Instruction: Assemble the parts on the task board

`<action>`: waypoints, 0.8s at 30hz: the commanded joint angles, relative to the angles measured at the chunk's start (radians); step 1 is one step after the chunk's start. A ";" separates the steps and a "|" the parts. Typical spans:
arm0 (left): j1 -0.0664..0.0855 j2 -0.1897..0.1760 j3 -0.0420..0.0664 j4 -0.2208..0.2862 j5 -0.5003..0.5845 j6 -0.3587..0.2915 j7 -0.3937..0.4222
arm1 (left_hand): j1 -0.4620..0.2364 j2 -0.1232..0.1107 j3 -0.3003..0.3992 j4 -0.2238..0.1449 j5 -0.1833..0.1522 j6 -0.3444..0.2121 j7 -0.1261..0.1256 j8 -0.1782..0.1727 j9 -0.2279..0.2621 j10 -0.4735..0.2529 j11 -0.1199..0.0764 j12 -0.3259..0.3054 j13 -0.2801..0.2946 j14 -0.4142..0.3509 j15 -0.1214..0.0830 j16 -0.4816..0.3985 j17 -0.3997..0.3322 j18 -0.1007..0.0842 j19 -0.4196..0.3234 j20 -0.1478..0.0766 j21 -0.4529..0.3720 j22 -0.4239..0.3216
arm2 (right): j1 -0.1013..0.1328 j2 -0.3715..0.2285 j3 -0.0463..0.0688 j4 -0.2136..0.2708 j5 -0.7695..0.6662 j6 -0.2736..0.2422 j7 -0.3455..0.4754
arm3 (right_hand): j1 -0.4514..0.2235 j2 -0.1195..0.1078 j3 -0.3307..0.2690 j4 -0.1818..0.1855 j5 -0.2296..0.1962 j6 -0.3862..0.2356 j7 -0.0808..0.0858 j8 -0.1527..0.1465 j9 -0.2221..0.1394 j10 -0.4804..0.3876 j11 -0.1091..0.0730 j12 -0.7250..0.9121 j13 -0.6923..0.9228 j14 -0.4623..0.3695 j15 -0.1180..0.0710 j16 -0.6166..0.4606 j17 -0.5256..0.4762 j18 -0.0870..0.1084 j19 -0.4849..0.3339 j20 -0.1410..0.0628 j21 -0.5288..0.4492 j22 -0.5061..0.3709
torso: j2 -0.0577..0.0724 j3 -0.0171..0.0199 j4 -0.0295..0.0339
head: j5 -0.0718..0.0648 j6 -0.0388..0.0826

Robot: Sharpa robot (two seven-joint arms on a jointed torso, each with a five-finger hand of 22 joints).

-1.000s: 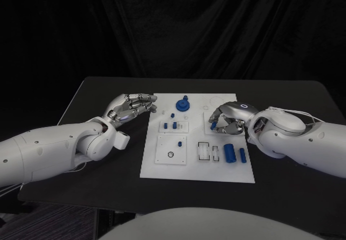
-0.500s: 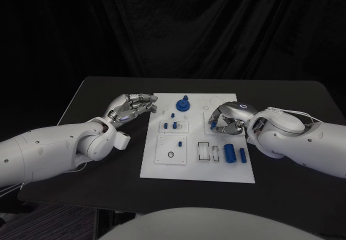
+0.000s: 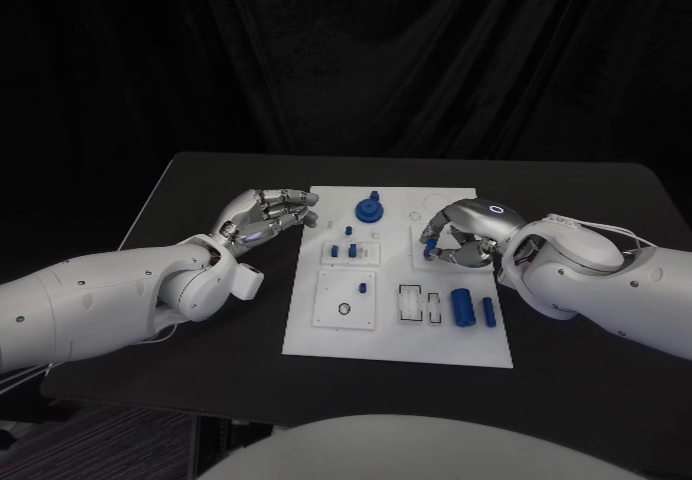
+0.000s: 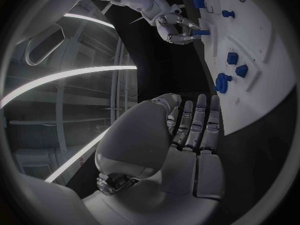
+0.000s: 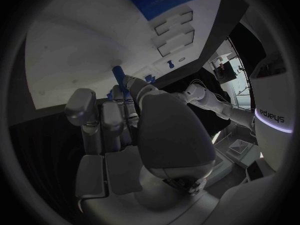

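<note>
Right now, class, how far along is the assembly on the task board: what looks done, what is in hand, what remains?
Looks done: a blue gear stands on the white task board. In hand: the right robot hand pinches a small blue peg at the board. Left: two blue cylinders lie loose; the left robot hand holds nothing.

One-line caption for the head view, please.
Right robot hand pinches a small blue peg over the white board; left robot hand hovers empty at the board's left edge.

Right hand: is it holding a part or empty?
Holding. The right hand pinches a small blue peg between its fingertips, over the white board.
</note>
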 commanded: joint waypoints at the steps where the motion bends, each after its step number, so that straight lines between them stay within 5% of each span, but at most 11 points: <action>1: -0.003 0.000 0.001 0.002 0.003 0.011 0.082 | -0.003 0.004 0.007 -0.001 0.005 0.001 0.007 0.006 -0.001 0.005 0.002 -0.003 -0.001 -0.001 0.002 0.002 -0.001 0.008 -0.007 0.002 0.004 0.002 | 0.024 -0.012 0.003 0.027 0.017 -0.048 0.002 | 0.005 -0.002 0.008 -0.002 0.002 0.008 0.000 0.004 -0.001 0.012 -0.004 -0.003 0.001 0.001 -0.004 -0.004 0.002 -0.016 -0.002 -0.004 -0.001 0.120 | -0.001 0.0006 0.0002 | 0.002 0.000; 12: -0.004 0.003 0.001 -0.001 0.003 0.012 0.081 | -0.004 0.005 0.009 -0.001 0.005 0.001 0.008 0.007 -0.001 0.006 0.003 -0.004 -0.002 -0.003 0.003 0.002 -0.002 0.008 -0.008 0.002 0.004 0.002 | 0.062 -0.026 0.003 0.139 0.052 -0.003 0.015 | -0.014 -0.011 0.011 0.001 -0.006 0.006 0.000 0.005 0.010 0.014 -0.004 -0.014 -0.001 0.003 -0.003 -0.006 0.002 -0.016 -0.003 -0.004 -0.001 0.120 | 0.000 -0.0016 0.0008 | 0.004 0.000; 18: -0.009 0.006 0.001 -0.004 0.003 0.016 0.080 | -0.005 0.006 0.010 -0.001 0.006 0.001 0.008 0.007 -0.001 0.006 0.003 -0.004 -0.003 -0.003 0.003 0.002 -0.003 0.008 -0.008 0.002 0.004 0.003 | 0.042 0.011 0.002 0.179 0.052 0.038 0.045 | -0.031 -0.017 0.009 0.005 -0.015 0.015 -0.006 0.012 0.025 0.030 -0.009 -0.021 -0.001 0.016 -0.007 0.004 0.029 -0.020 0.008 -0.006 0.021 0.125 | 0.000 -0.0024 0.0010 | 0.007 0.000; 24: -0.013 0.008 0.001 -0.006 0.003 0.018 0.080 | -0.006 0.007 0.012 -0.001 0.007 0.000 0.008 0.007 -0.001 0.007 0.003 -0.004 -0.004 -0.004 0.003 0.002 -0.004 0.007 -0.009 0.002 0.004 0.003 | 0.014 0.075 0.002 0.165 0.028 0.062 0.068 | -0.022 -0.014 0.015 -0.004 -0.017 0.019 -0.008 0.015 0.033 0.039 -0.012 -0.024 -0.001 0.021 -0.010 0.007 0.038 -0.021 0.012 -0.009 0.028 0.127 | 0.001 -0.0015 0.0025 | 0.005 0.000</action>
